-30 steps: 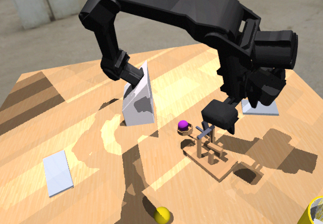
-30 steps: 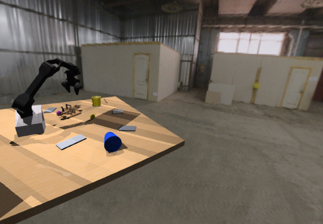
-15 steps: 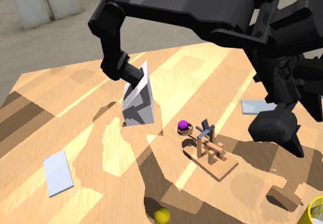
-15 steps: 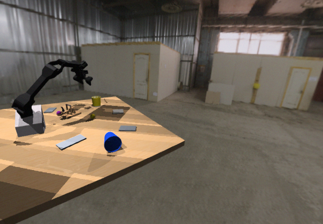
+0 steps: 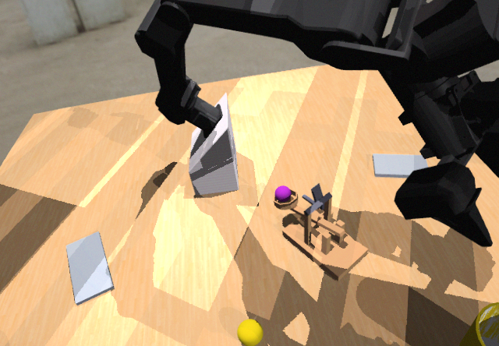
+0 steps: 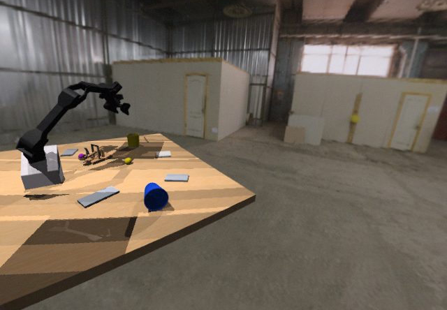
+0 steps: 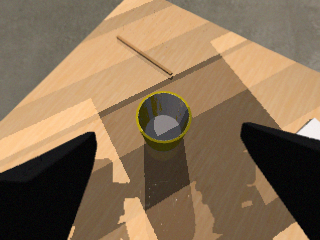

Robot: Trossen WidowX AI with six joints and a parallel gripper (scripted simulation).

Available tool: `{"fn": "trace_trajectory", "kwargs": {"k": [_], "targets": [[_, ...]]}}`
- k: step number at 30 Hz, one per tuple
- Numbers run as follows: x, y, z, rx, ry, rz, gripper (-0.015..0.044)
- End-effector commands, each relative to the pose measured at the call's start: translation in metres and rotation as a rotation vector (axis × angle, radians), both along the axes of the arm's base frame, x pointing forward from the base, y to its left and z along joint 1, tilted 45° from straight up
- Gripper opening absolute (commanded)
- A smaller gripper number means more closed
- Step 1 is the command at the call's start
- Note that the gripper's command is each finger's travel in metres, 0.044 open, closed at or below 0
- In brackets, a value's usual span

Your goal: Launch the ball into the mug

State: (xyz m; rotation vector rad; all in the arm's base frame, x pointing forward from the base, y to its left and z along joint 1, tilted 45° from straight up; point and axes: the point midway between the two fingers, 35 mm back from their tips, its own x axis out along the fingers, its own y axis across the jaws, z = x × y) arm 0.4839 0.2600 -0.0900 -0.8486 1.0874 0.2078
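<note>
A purple ball (image 5: 282, 192) (image 6: 81, 156) sits in the cup of the wooden catapult (image 5: 322, 233) (image 6: 96, 156) near the middle of the table. The yellow mug (image 7: 164, 122) (image 6: 133, 139) (image 5: 487, 326) stands upright; in the wrist view I look down into it and it holds nothing. My gripper (image 7: 170, 134) (image 6: 121, 107) is open and empty. It hangs high in the air, above the mug.
A yellow ball (image 5: 249, 331) (image 6: 128, 160) lies loose on the table (image 5: 80, 132). A blue cup (image 6: 156, 196) lies on its side near the front edge. Several flat grey plates (image 5: 88, 267) (image 6: 98, 196) lie about. A thin stick (image 7: 145, 56) lies beyond the mug. The arm's grey base (image 5: 213, 165) stands left.
</note>
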Motion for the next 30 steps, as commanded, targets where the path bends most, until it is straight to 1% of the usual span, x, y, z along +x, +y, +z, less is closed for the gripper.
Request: {"fn": "trace_trajectory", "kwargs": {"k": [1, 7, 24, 30], "targets": [[0.0012, 0.0001, 0.0016, -0.003, -0.005, 0.004, 0.044], [0.0012, 0.0001, 0.0016, -0.003, -0.005, 0.004, 0.044], [0.0012, 0.0001, 0.0016, -0.003, -0.005, 0.004, 0.0], [0.0012, 0.0001, 0.0016, -0.003, -0.005, 0.004, 0.0]]}}
